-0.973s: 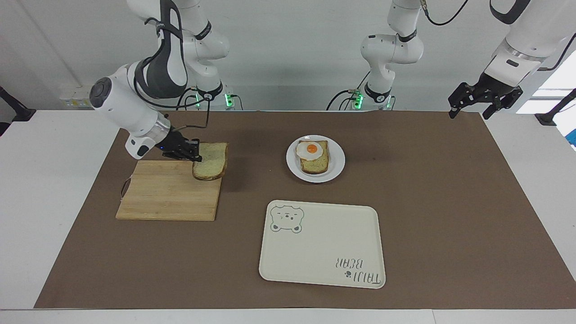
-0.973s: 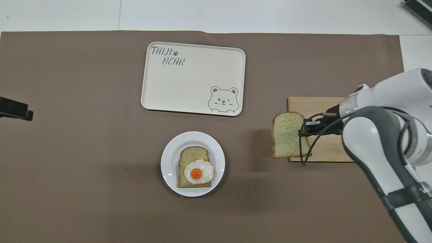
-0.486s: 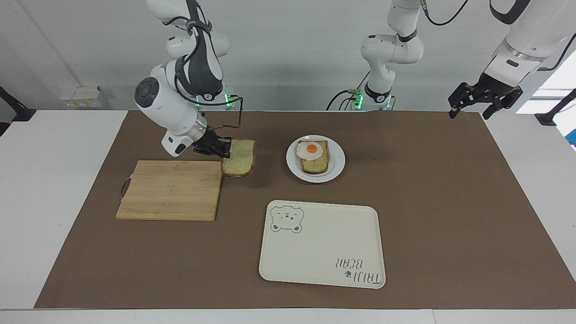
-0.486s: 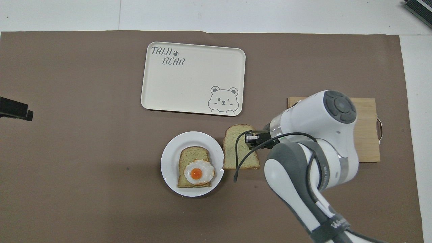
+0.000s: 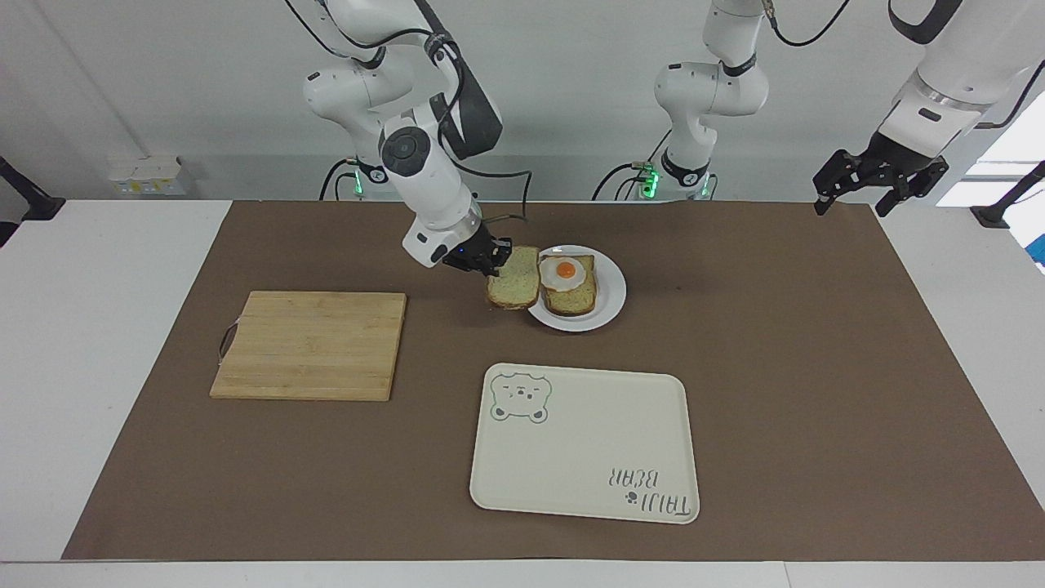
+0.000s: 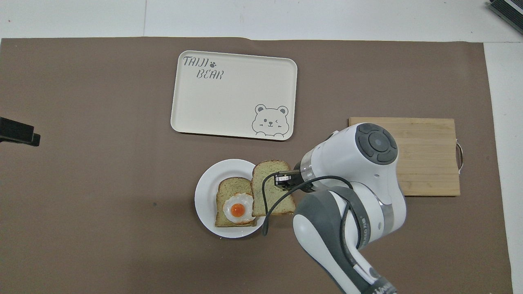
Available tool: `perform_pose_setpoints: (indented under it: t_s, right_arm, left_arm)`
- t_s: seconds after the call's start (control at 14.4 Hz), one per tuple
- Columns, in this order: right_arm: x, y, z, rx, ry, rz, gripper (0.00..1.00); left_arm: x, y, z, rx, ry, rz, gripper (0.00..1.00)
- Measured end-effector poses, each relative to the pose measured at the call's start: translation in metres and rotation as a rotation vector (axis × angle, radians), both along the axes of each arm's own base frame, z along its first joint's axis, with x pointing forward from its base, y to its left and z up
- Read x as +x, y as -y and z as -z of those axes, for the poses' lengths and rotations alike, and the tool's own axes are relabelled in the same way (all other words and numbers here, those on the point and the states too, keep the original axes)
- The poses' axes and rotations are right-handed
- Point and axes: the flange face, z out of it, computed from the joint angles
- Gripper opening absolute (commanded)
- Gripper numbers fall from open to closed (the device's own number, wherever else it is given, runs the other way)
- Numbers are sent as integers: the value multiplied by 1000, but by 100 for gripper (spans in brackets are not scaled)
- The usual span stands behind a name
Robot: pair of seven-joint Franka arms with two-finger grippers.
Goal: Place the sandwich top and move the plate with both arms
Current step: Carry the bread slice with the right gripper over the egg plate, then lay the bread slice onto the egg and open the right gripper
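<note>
Cutting board point(image 5: 309, 345): it lay bare at my right arm's end of the desk; a second earlier the plain slice hung over its corner in my grip, so the pick-up was done and the carry was under way.
Right end effector point(image 5: 492, 263): mine, clamped on one long edge of the sandwich top, fingertips together on the crust.
Sandwich top point(image 5: 514, 278): I had carried it from the board across the brown mat; it was held in the air, overlapping the plate's rim on the board's side, just beside the egg slice and not yet over it.
Its long axis: it ran roughly nearer-to-farther from the robots, about parallel with the egg slice; the rounded end pointed away from the robots, the square end toward them.
Egg slice point(image 5: 569, 284): it sat unmoved on the plate.
Plate point(image 5: 612, 296): unmoved, nearer the robots than the bear tray point(image 5: 584, 442).
Meaning: I judged a short sideways shift and a lowering remained before release.
Left end effector point(image 5: 880, 178): fingers apart, empty, waiting above the desk's edge at its own end.
</note>
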Motion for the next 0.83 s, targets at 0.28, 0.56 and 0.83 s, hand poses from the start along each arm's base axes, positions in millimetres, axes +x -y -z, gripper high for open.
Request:
perform_pose_setpoints:
  t_s: [0.28,0.56,0.83]
  right_arm:
    - [-20,-47,14,-5,-4,39,0]
    - [-42,-88,41,-8,-13,32,0]
    - [-42,-92,61,-26,-21,31,0]
  left_arm:
    - [0,0,0,0,0,0,100]
    - [0,0,0,0,0,0,100]
    - [0,0,0,0,0,0,100]
